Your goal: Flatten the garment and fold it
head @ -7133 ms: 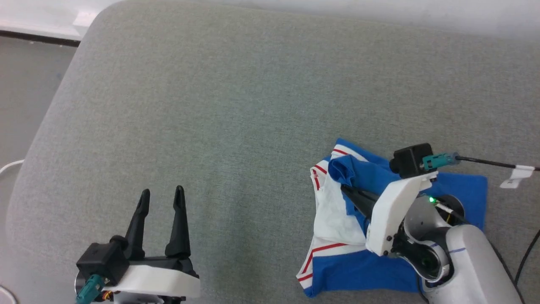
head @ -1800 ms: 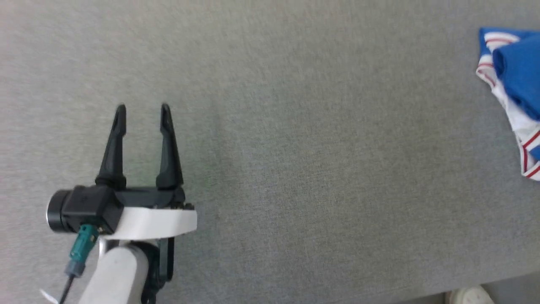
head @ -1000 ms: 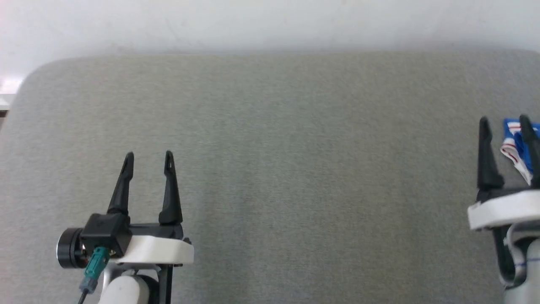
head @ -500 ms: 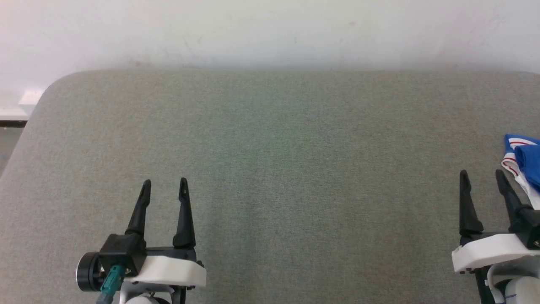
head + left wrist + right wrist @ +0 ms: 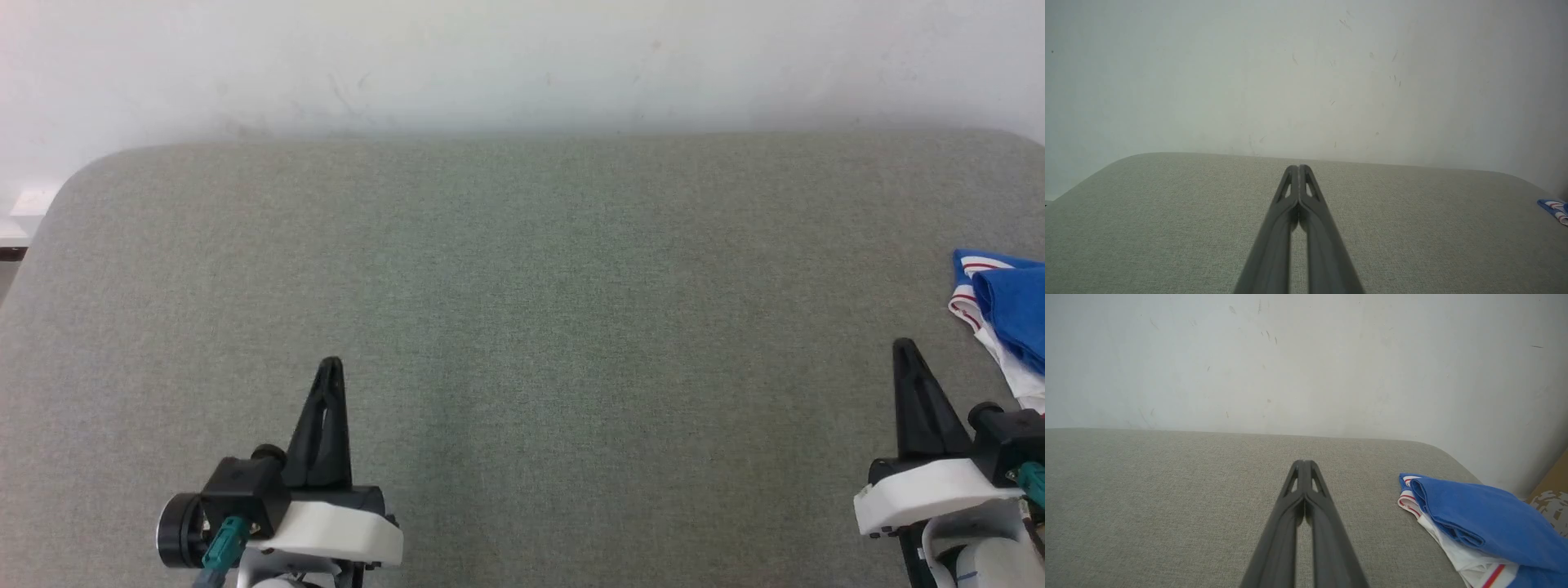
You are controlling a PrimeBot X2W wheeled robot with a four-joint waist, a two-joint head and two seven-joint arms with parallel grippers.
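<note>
Both left gripper [image 5: 331, 371] and right gripper [image 5: 906, 355] are hovering, fingers pressed together on nothing; the garment [image 5: 1008, 314] is lying folded on the table [image 5: 522, 286] just beside the right gripper; we are judging folding done.

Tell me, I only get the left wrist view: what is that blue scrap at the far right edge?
Observer: A shirt, blue with white and red-striped trim, lying folded in a bundle on the grey pad.
Operator: Is the other arm holding it?
Observer: No. The right gripper has its jaws shut on nothing and is apart from the shirt, which lies to its right.
Operator: Anything past the shirt?
Observer: A brown sheet, perhaps cardboard, shows beyond the pad's corner.
</note>
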